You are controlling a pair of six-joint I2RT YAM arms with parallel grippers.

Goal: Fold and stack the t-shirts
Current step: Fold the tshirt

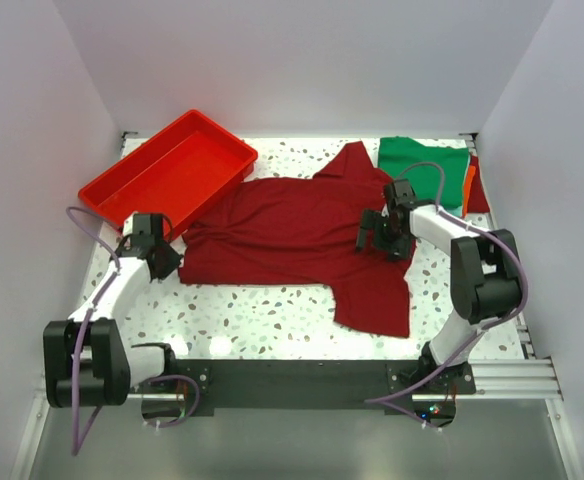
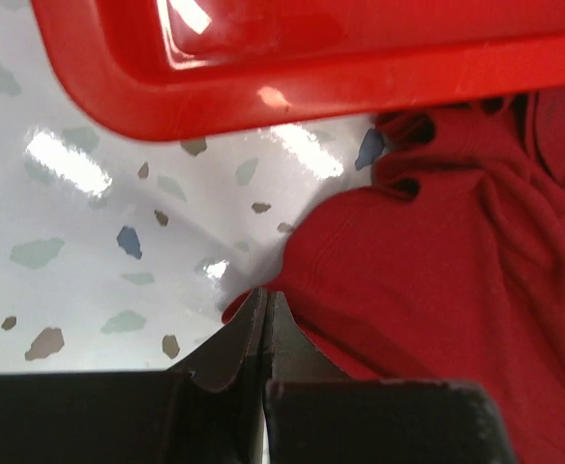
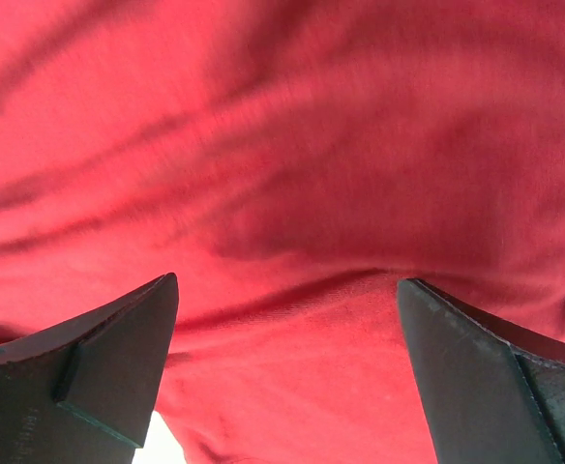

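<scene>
A maroon t-shirt point(image 1: 302, 235) lies spread out across the middle of the table, one sleeve toward the back and one toward the front right. My left gripper point(image 1: 172, 258) is at its left corner. In the left wrist view the jaws are shut point(image 2: 265, 295) with the shirt's edge point(image 2: 408, 290) pinched between the tips. My right gripper point(image 1: 377, 238) is over the shirt's right side. In the right wrist view it is open point(image 3: 287, 280), with the maroon cloth point(image 3: 292, 145) filling the gap. A folded green t-shirt point(image 1: 422, 160) lies at the back right, with orange point(image 1: 469, 185) and red point(image 1: 480, 195) edges beside it.
A bright red plastic tray point(image 1: 167, 170) stands at the back left, its near corner touching the shirt; its rim point(image 2: 312, 77) is just beyond my left gripper. The speckled white table point(image 1: 272, 310) shows in front of the shirt. White walls enclose three sides.
</scene>
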